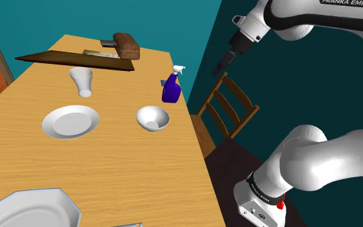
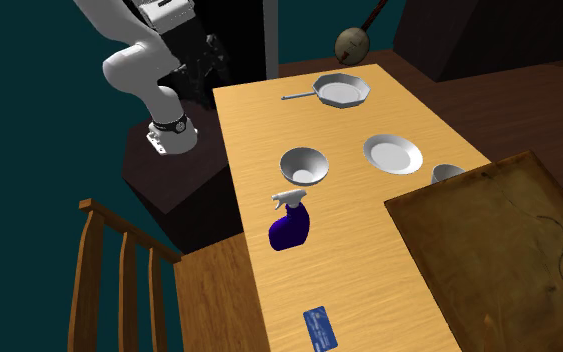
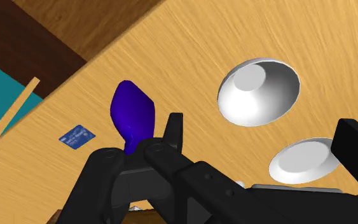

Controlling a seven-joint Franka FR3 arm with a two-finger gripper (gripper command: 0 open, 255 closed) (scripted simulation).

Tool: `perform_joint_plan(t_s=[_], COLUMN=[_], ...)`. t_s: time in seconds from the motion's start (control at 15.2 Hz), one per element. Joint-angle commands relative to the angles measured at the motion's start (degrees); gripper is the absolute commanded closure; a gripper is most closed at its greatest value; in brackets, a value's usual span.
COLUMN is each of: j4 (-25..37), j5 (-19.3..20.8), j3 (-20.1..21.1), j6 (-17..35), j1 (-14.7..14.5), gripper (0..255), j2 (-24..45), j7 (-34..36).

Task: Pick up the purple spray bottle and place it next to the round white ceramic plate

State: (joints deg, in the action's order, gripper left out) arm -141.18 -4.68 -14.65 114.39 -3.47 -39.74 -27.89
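Note:
The purple spray bottle [image 1: 170, 88] with a white trigger head stands upright near the table edge on the shoulder view's right; I also see the bottle [image 2: 290, 227] in the second exterior view. The round white plate [image 1: 71, 121] lies flat farther in on the table, with a white bowl [image 1: 153, 118] between the two. My gripper [image 1: 226, 61] hangs high in the air beyond that table edge, above the chair [image 1: 225, 106] and apart from the bottle. In the wrist view the gripper [image 3: 264, 124] is open and holds nothing; the bottle [image 3: 133, 114] shows just past one finger [image 3: 174, 130].
A white cup [image 1: 82, 82] stands behind the plate, and a dark board [image 1: 77, 59] lies in front of a brown object [image 1: 126, 44] at the far end. An angular white pan [image 2: 341, 91] sits near the stand. A small blue card [image 2: 320, 328] lies beyond the bottle.

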Motion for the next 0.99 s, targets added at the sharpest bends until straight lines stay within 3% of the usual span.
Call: perform_joint_plan(t_s=[0.0, 0.26, 0.53, 0.73, 0.92], j4=[-1.2, -0.9, 1.8, 5.5, 10.7], j5=[-0.5, -3.0, -9.0, -16.7, -27.5], j3=[-2.9, -9.9, -17.7, -23.8, -29.0], j6=[4.2, 11.3, 16.7, 18.7, 17.8], j1=[-1.3, -4.9, -10.3, -15.3, -19.3], gripper=[0, 0, 0, 0, 0], j2=[2.4, 9.2, 17.8, 25.6, 35.1], j7=[-5.5, -17.3, -31.0, -43.0, -56.5])
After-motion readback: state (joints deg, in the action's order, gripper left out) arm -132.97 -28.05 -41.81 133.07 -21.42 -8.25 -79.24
